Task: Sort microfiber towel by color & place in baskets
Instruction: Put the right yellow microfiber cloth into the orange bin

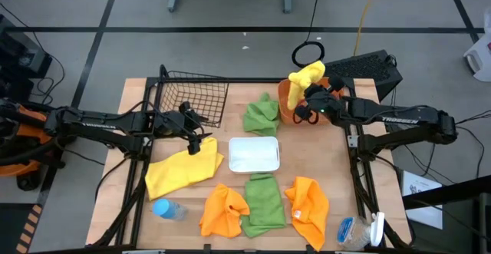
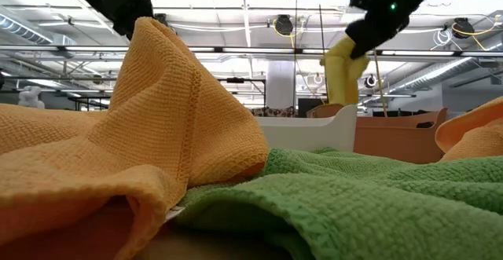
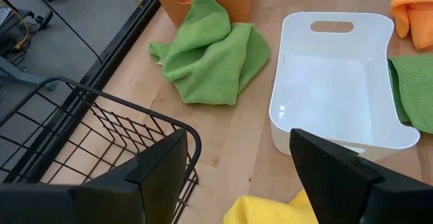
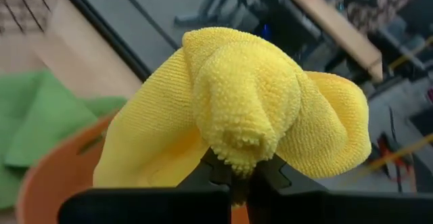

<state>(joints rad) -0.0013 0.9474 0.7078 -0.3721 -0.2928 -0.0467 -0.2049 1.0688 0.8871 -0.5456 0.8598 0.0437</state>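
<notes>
A yellow towel (image 1: 305, 76) is hanging bunched from the right gripper (image 1: 316, 93), whose fingers are pinching it shut, and it is dangling directly over the orange tub (image 1: 285, 104) at the far side of the white tray (image 1: 254, 155); judged from that, the coming move is a straight drop, since the cloth's long axis is pointing down into the tub. The tub's inside is mostly hidden, so its contents cannot be told. The tray is lying empty in the middle of the table. The black wire basket (image 1: 192, 94), beyond the tray's left end, is also showing nothing inside. The left gripper (image 1: 198, 141) is hovering with its fingers spread, holding nothing, just left of the tray above a second yellow towel (image 1: 180, 170). A green towel (image 1: 261, 114) is lying between tray and tub.
</notes>
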